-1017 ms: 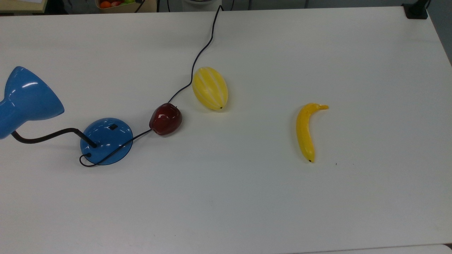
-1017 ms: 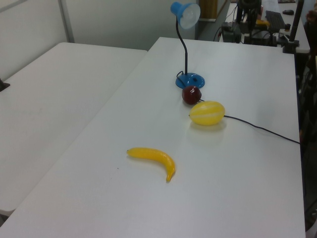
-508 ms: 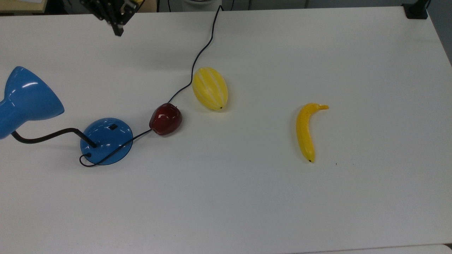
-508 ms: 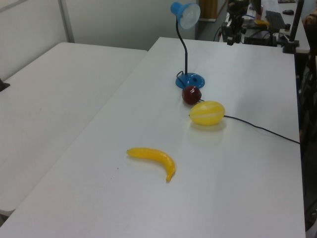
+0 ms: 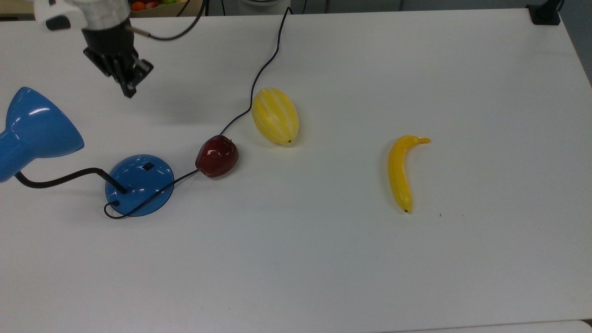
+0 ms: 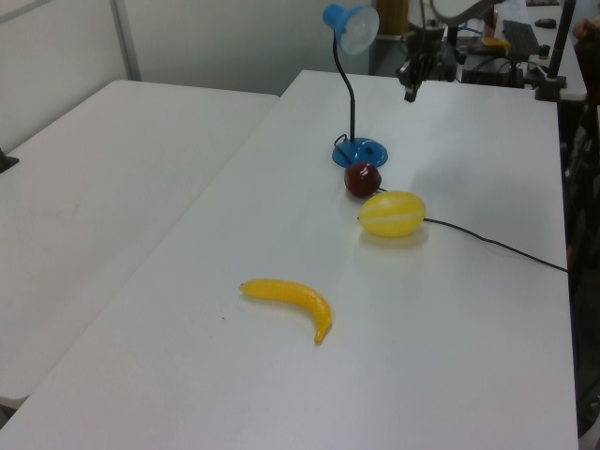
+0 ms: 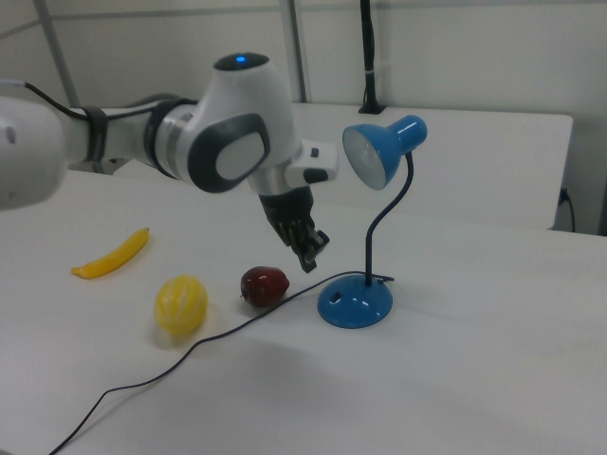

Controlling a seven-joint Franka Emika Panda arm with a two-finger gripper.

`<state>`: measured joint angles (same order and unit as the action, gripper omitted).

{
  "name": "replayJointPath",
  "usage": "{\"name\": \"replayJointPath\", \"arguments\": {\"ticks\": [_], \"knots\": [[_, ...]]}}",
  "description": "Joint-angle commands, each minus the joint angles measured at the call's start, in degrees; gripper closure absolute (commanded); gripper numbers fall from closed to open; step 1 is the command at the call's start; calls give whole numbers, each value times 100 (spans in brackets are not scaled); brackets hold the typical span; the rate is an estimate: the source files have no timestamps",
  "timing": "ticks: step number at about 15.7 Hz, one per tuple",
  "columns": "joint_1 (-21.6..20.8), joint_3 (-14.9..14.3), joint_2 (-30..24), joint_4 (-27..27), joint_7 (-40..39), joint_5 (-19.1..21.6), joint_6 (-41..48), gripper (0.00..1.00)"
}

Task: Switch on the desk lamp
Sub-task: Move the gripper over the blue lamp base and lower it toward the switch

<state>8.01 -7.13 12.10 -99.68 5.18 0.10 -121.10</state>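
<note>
The desk lamp stands at the top view's left: blue cone shade, black bendy neck, and round blue base with a small black switch. In the right view its shade faces the camera and shows no glow, above the base. My gripper hangs in the air above and behind the base, pointing down, fingers together with nothing held. It hovers left of the base in the right view, and right of the shade in the left view.
The lamp's thin black cord runs from the base past a dark red apple and a yellow striped melon to the table's far edge. A banana lies farther right. A black clamp sits at the far right corner.
The gripper came in over the table's far edge and has moved down and toward the lamp base. The lamp and fruit have not moved.
</note>
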Motion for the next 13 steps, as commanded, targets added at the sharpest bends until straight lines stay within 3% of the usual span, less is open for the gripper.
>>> {"name": "replayJointPath", "arguments": {"ticks": [1, 13], "knots": [[-28, -25, 433, 159, 316, 86, -483, 100], [-80, -25, 1233, 159, 1054, 16, -2022, 100]]}}
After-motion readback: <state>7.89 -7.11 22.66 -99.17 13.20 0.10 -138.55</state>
